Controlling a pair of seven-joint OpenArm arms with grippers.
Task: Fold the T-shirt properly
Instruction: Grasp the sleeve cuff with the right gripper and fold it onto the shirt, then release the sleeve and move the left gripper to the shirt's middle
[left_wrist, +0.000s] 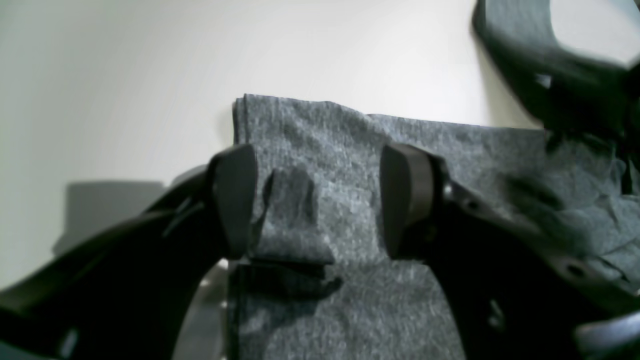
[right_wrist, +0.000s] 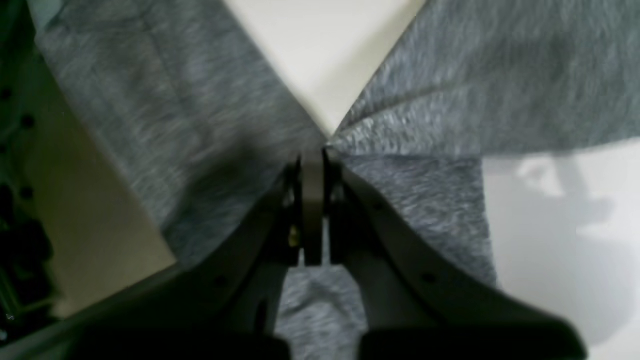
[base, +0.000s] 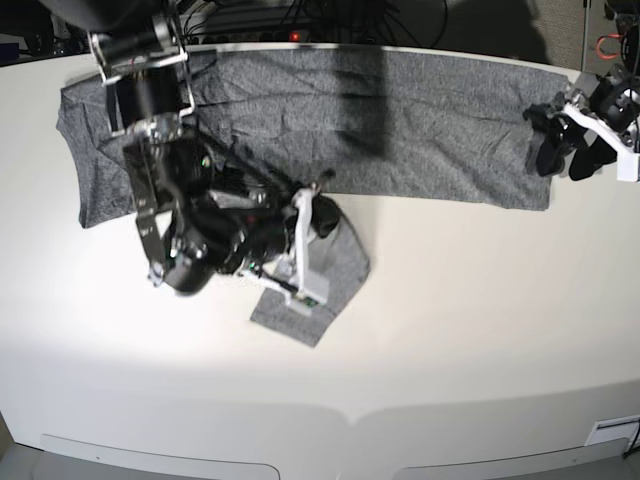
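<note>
The heather-grey T-shirt lies spread along the back of the white table, with one sleeve hanging toward the front. My right gripper is shut on a pinch of the shirt, and the cloth fans out from its tips on both sides. In the base view it is at the shirt's lower edge by the sleeve. My left gripper is open, its fingers straddling a folded edge of the shirt. In the base view it is at the shirt's right end.
The white table stretches forward to its curved front edge. Cables and gear lie behind the table's back edge. The right arm's body hangs over the shirt's left part and hides some of it.
</note>
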